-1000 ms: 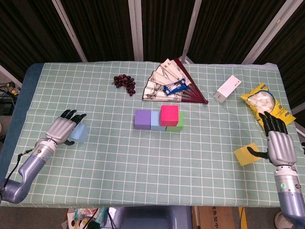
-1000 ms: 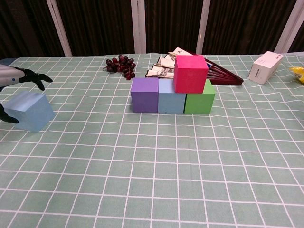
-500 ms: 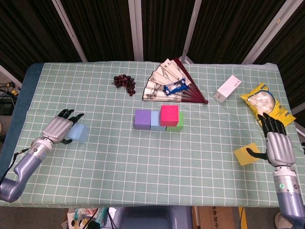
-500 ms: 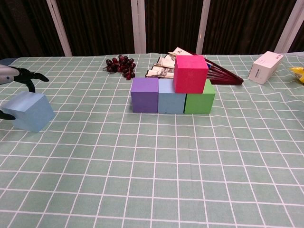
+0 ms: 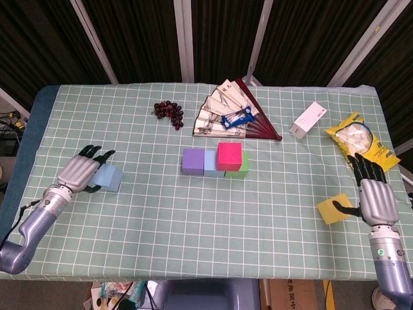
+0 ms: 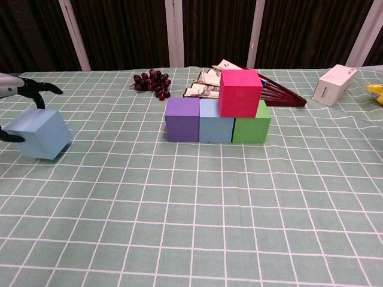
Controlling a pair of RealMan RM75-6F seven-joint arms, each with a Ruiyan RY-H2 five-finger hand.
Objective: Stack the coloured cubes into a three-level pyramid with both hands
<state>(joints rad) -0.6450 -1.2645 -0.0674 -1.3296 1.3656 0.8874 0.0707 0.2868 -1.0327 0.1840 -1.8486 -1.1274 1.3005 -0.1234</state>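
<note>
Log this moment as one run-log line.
left hand: grips light blue cube, tilted | right hand: beside yellow cube | pink cube: on base row
</note>
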